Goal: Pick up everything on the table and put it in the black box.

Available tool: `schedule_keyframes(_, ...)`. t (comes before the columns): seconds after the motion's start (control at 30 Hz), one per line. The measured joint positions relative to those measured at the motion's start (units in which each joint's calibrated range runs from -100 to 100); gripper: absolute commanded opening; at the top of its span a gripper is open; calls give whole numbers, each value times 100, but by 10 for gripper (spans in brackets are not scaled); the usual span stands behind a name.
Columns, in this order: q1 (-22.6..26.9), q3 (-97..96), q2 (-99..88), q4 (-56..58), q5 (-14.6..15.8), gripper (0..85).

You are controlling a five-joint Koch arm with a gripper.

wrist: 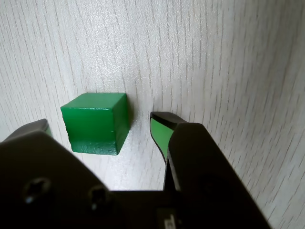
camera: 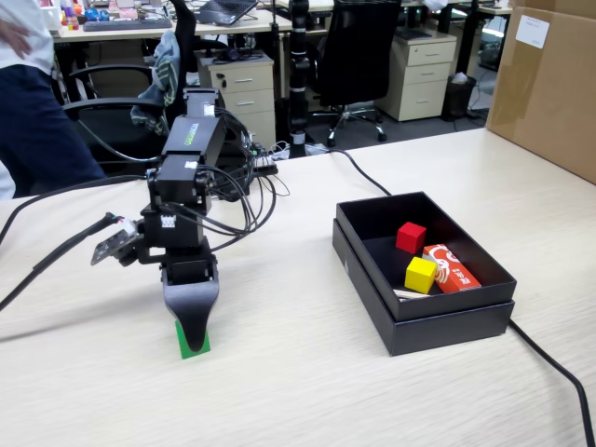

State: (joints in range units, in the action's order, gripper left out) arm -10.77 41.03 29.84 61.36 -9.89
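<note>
While the arm (camera: 191, 177) is folded forward and bent sharply downward over the table (camera: 298, 391), the gripper (wrist: 102, 130) is pointed straight at the tabletop, with its dark jaws spread apart on either side of a green cube (wrist: 95, 123). In the wrist view the cube is seen resting on the wood between the two green-lined fingertips (wrist: 159, 131), neither of which is pressed against it; a gap is visible on the right side. In the fixed view the cube (camera: 193, 340) is partly hidden behind the lowered jaw. Cables (camera: 233, 200) are trailed from the arm's base across the table toward the rear edge.

To the right in the fixed view, well apart from the arm, a black box (camera: 368, 279) is placed on the table. Held within it: a red cube (camera: 411, 237), a yellow cube (camera: 420, 274) just in front of it, and an orange packet (camera: 453, 270) lying flat beside them. A black cable (camera: 549, 358) is run past the box's near corner. A cardboard carton (camera: 549, 84) is stood at the far right.
</note>
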Motion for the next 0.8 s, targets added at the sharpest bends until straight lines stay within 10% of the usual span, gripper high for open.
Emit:
schedule_keyframes(0.43,-49,18,26,348,-24,9)
schedule_keyframes(0.8,103,-1880,-2408,480,147,9)
